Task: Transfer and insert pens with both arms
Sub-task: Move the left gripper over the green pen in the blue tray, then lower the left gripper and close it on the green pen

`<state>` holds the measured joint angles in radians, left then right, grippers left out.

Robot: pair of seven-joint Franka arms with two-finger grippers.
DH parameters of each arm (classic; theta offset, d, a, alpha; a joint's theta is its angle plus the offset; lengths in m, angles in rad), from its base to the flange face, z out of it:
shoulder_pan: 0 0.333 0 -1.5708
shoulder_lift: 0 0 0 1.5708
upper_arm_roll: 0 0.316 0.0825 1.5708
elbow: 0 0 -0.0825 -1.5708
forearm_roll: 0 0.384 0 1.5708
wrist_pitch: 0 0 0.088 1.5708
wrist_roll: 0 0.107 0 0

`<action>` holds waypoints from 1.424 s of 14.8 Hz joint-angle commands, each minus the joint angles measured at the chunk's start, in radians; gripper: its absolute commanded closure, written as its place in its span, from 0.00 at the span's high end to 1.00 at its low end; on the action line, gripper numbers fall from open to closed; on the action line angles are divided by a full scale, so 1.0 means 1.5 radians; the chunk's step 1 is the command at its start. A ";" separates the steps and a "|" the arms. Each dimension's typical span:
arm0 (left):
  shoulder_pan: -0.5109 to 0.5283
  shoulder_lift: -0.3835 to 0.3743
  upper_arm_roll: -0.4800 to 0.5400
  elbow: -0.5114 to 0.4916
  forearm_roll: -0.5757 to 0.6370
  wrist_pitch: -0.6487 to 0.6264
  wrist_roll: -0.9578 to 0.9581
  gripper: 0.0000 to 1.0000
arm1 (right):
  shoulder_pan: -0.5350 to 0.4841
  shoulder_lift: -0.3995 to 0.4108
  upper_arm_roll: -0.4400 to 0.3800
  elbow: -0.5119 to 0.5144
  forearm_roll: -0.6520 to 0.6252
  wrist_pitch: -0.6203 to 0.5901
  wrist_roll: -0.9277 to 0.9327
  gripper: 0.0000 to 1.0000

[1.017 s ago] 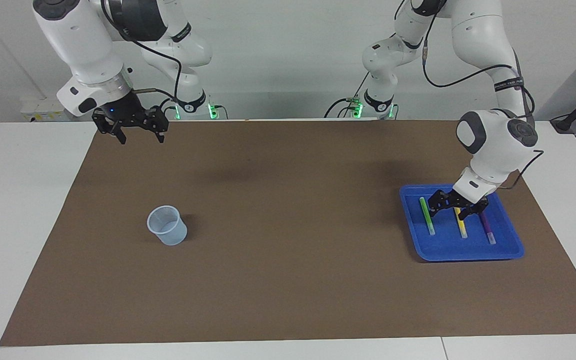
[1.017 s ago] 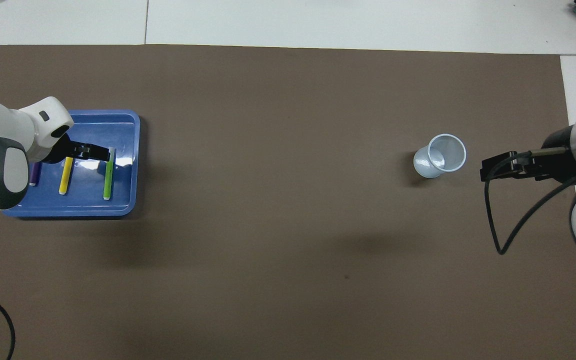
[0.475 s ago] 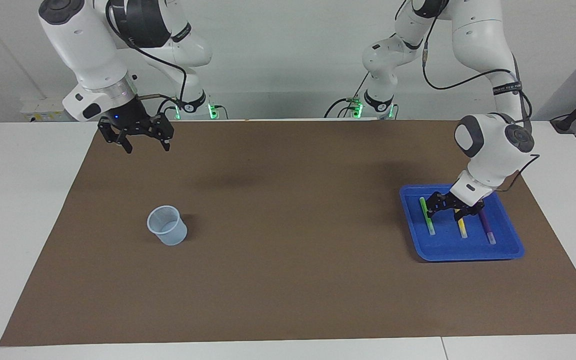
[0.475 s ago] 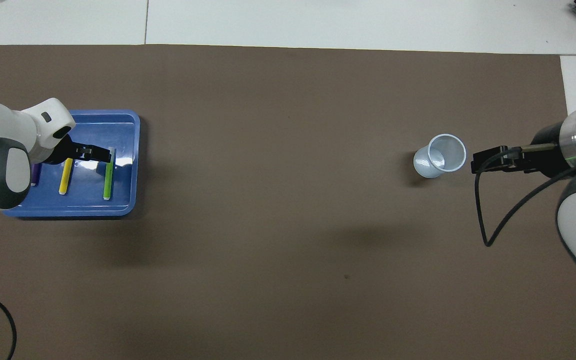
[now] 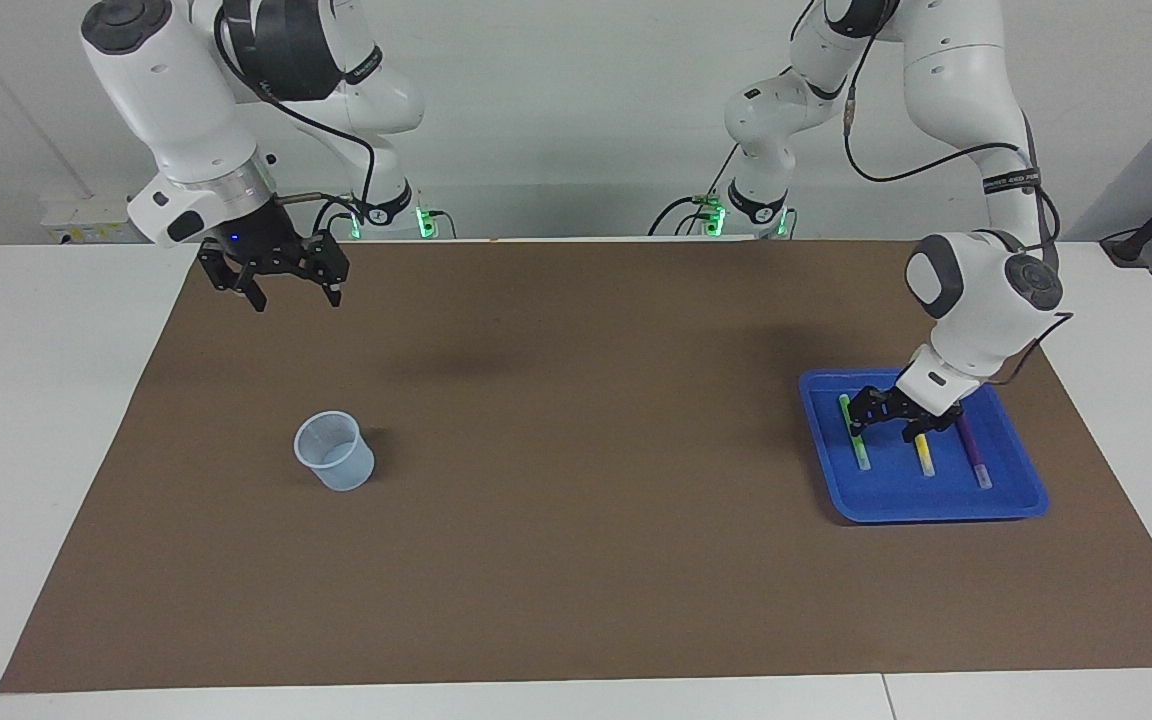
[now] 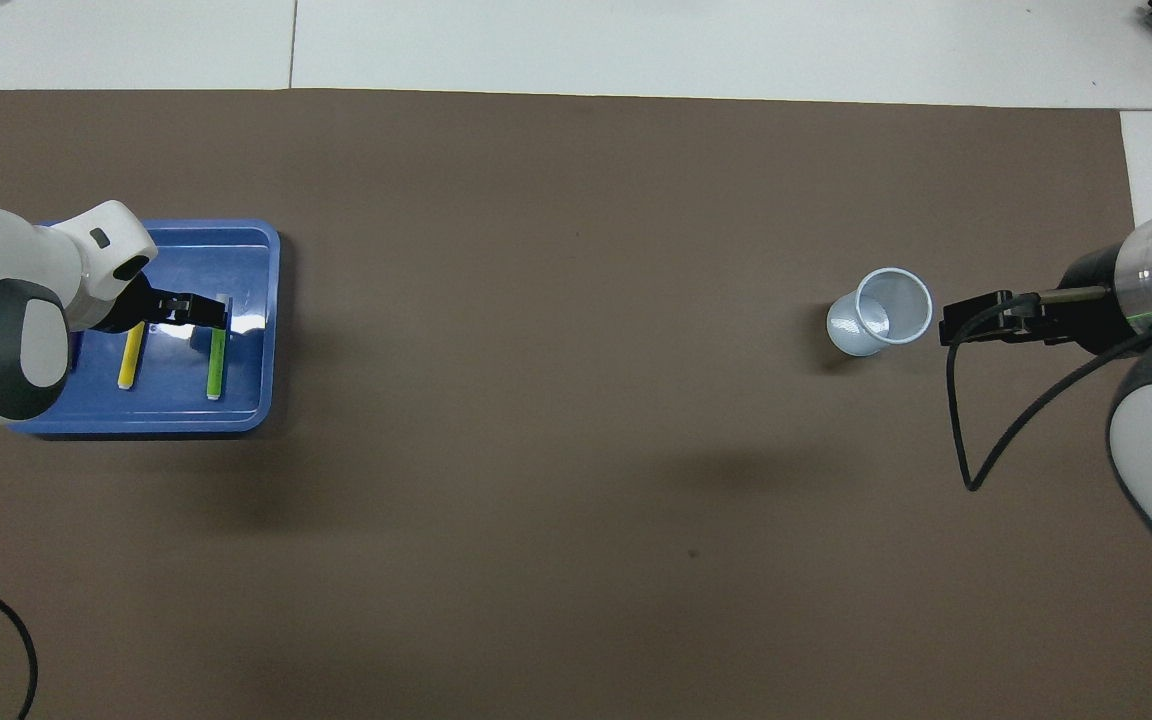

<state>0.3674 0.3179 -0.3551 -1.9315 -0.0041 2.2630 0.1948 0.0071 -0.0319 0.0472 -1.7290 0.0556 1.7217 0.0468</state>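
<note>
Three pens lie side by side in a blue tray at the left arm's end of the table: the green pen, the yellow pen and the purple pen. Each pen's whitish cap points away from my left gripper. It is open and low in the tray, with one finger at the green pen and the other by the yellow one, gripping nothing. My right gripper hangs open and empty above the mat, near the cup.
A pale translucent cup stands upright on the brown mat toward the right arm's end. A black cable loops from the right wrist. White tabletop borders the mat.
My left gripper has sunk a little lower in the tray and edged toward the green pen. The right gripper has come forward over the mat, closer to the cup.
</note>
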 commanded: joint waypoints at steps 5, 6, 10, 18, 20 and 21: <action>0.000 -0.005 -0.002 -0.055 0.010 0.067 -0.011 0.82 | -0.004 -0.017 0.002 -0.021 0.011 0.015 -0.016 1.00; -0.001 -0.005 -0.001 -0.055 0.010 0.068 -0.011 0.82 | -0.004 -0.017 0.002 -0.021 0.011 0.015 -0.017 1.00; -0.002 -0.004 -0.001 -0.056 0.010 0.068 -0.011 0.76 | -0.004 -0.017 0.002 -0.021 0.011 0.019 -0.018 1.00; 0.002 -0.005 -0.001 -0.064 0.010 0.068 -0.008 0.69 | -0.005 -0.017 0.002 -0.021 0.011 0.015 -0.032 1.00; 0.004 -0.005 -0.002 -0.064 0.010 0.069 -0.002 0.53 | -0.006 -0.017 0.002 -0.021 0.011 0.013 -0.039 1.00; 0.002 -0.005 -0.002 -0.064 0.010 0.069 -0.002 0.50 | -0.006 -0.017 0.002 -0.021 0.011 0.012 -0.039 1.00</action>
<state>0.3673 0.3184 -0.3566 -2.0076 -0.0041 2.3414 0.1940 0.0071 -0.0319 0.0476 -1.7309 0.0556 1.7313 0.0228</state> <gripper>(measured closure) 0.379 0.000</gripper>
